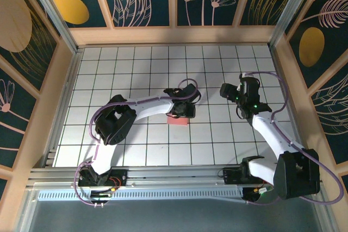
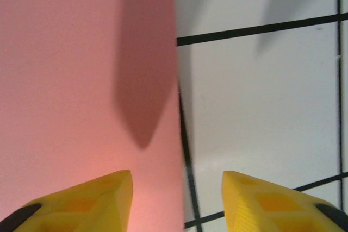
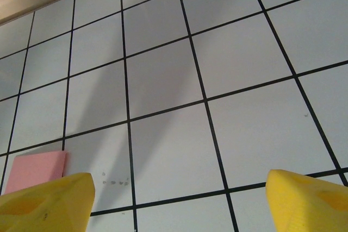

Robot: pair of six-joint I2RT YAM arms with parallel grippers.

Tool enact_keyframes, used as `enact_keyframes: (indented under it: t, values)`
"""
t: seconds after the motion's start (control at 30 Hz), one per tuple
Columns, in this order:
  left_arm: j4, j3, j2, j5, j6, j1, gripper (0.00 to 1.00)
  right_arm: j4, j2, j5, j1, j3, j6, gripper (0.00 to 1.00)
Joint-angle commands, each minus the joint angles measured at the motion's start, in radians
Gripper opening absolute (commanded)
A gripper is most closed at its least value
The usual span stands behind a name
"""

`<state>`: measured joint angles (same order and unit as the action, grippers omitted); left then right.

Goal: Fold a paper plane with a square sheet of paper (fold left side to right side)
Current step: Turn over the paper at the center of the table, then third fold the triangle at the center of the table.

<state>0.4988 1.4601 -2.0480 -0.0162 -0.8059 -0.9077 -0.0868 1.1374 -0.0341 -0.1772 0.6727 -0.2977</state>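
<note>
The salmon-pink sheet of paper [image 1: 179,119] lies flat on the white grid table as a small rectangle about one tile wide, not in the shape of a paper plane. My left gripper [image 1: 182,107] hangs right over its far part and hides some of it. In the left wrist view the paper [image 2: 81,80] covers the left half, its straight right edge running down between the yellow fingertips [image 2: 98,202]. The left gripper [image 2: 176,202] is open, with nothing pinched. My right gripper [image 1: 239,94] hovers a few tiles to the right, wide open [image 3: 179,205] over bare tiles; a corner of the paper [image 3: 35,169] shows at lower left.
Wooden walls [image 1: 174,35] with dark floral panels close in the table at the back and both sides. A metal rail [image 1: 174,175] with the arm bases runs along the near edge. White tiles [image 1: 119,74] lie bare around the paper.
</note>
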Motion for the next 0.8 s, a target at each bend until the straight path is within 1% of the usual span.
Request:
enact_keyframes:
  t: [0.0,0.13,0.23,0.3,0.37,0.47,0.53,0.6,0.67,0.7,0.77]
  values:
    - [-0.093,-0.005,0.05,0.096,0.004,0.021,0.53,0.009,0.014,0.042,0.008,-0.001,-0.004,0.82]
    - [-0.198,-0.035,0.11,0.153,0.005,0.042,0.62,-0.002,0.032,0.129,0.012,0.021,0.008,0.82]
    - [-0.29,-0.094,0.178,0.174,0.011,0.084,0.65,-0.011,0.062,0.239,0.012,0.047,0.01,0.82]
    - [-0.356,-0.155,0.226,0.19,0.016,0.129,0.65,-0.017,0.091,0.318,0.012,0.063,0.002,0.81]
    - [-0.401,-0.203,0.275,0.207,0.024,0.181,0.66,-0.023,0.121,0.39,0.013,0.078,-0.012,0.77]
    - [-0.457,-0.285,0.373,0.163,0.03,0.257,0.67,-0.007,0.163,0.487,0.008,0.08,-0.047,0.71]
    - [-0.499,-0.349,0.428,0.135,0.033,0.302,0.71,0.009,0.188,0.522,-0.001,0.077,-0.069,0.67]
    - [-0.541,-0.418,0.479,0.128,0.021,0.352,0.71,0.018,0.219,0.54,-0.017,0.08,-0.084,0.64]
    - [-0.594,-0.481,0.519,0.126,-0.012,0.396,0.72,0.026,0.248,0.546,-0.038,0.086,-0.1,0.61]
    - [-0.631,-0.542,0.542,0.125,-0.029,0.416,0.72,0.033,0.266,0.548,-0.051,0.091,-0.109,0.59]
    - [-0.684,-0.612,0.574,0.111,-0.057,0.44,0.72,0.051,0.3,0.552,-0.081,0.101,-0.126,0.56]
